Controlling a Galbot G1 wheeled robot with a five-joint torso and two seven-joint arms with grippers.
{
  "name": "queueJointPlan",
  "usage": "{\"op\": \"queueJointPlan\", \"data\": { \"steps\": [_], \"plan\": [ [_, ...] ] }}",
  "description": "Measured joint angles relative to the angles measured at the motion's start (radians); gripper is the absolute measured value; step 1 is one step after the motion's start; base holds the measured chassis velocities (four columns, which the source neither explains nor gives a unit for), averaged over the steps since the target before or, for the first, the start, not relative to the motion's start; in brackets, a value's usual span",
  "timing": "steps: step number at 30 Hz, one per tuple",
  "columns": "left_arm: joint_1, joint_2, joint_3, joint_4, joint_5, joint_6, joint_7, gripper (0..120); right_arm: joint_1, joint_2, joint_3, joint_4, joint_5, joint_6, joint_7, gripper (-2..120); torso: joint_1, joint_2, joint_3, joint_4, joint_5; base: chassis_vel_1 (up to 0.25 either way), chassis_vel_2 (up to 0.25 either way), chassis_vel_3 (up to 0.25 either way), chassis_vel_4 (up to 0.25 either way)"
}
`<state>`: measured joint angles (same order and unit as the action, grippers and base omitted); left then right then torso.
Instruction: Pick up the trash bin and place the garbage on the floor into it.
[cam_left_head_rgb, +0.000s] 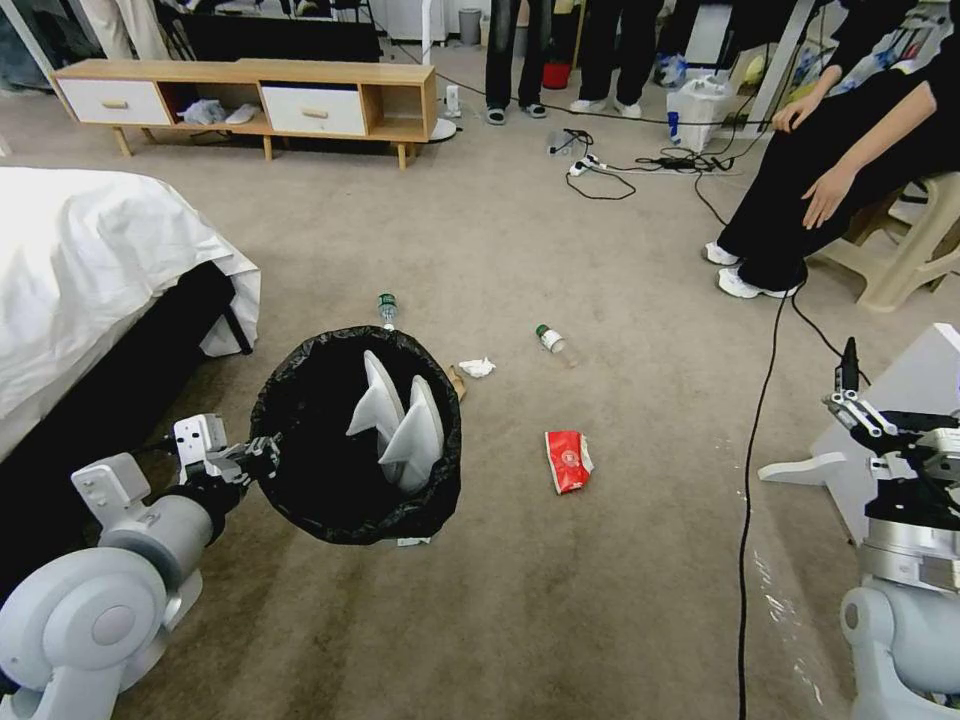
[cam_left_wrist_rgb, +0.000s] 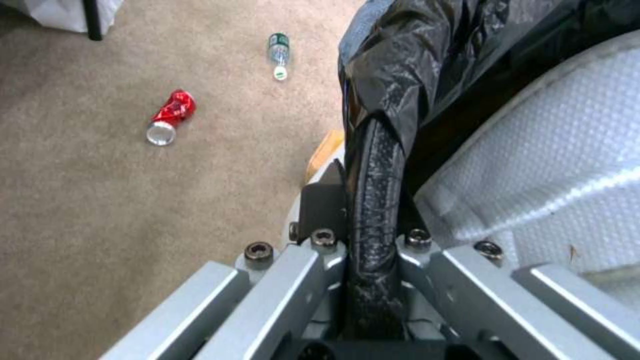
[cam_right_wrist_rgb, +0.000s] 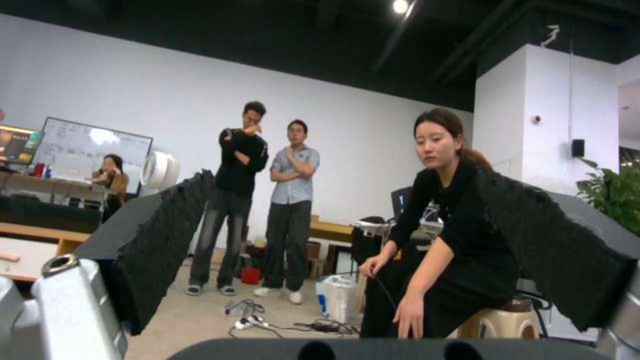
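I have the left gripper (cam_left_head_rgb: 262, 455) clamped on the left rim of the round white plastic trash bin lined with crinkled black bag (cam_left_head_rgb: 340, 500), holding it off the beige short-pile carpet floor (cam_left_head_rgb: 600, 620). The right gripper (cam_left_head_rgb: 848, 392) waits at 3 o'clock, spread wide and empty. From it, the flat red wrapper (cam_left_head_rgb: 567, 461) lies at about 9 o'clock, long axis running near to far, closer to the right arm, I judge. Further out at 12 lie a white tissue (cam_left_head_rgb: 477, 367) and two clear bottles, one green-capped, one white-capped. I can read no lettering.
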<state>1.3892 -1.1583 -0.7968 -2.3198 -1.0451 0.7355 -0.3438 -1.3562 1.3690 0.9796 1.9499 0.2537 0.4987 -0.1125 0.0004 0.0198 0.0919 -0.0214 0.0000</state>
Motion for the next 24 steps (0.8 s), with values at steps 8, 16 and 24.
{"op": "queueJointPlan", "data": {
  "steps": [8, 16, 24],
  "plan": [
    [-0.004, 0.0, 0.0, 0.003, -0.001, 0.0, 0.001, 2, 0.003, 0.0, 0.0, -0.004, 0.0, 0.001, -0.003, 100, 0.0, 0.0, 0.0, 0.0, 0.0, -0.033, 0.028, 0.032, -0.033],
    [-0.006, 0.001, 0.0, 0.003, -0.003, 0.0, 0.001, 2, 0.004, 0.001, 0.0, -0.004, -0.001, 0.002, -0.005, 100, 0.0, 0.0, 0.0, -0.0001, 0.0, -0.06, 0.05, 0.064, -0.05],
    [-0.003, -0.001, 0.001, 0.0, -0.003, 0.0, 0.001, 2, 0.002, 0.0, 0.001, -0.002, -0.001, 0.002, -0.006, 100, 0.0, 0.0, 0.0, 0.0, 0.0, -0.044, 0.043, 0.043, -0.043]
  ]
}}
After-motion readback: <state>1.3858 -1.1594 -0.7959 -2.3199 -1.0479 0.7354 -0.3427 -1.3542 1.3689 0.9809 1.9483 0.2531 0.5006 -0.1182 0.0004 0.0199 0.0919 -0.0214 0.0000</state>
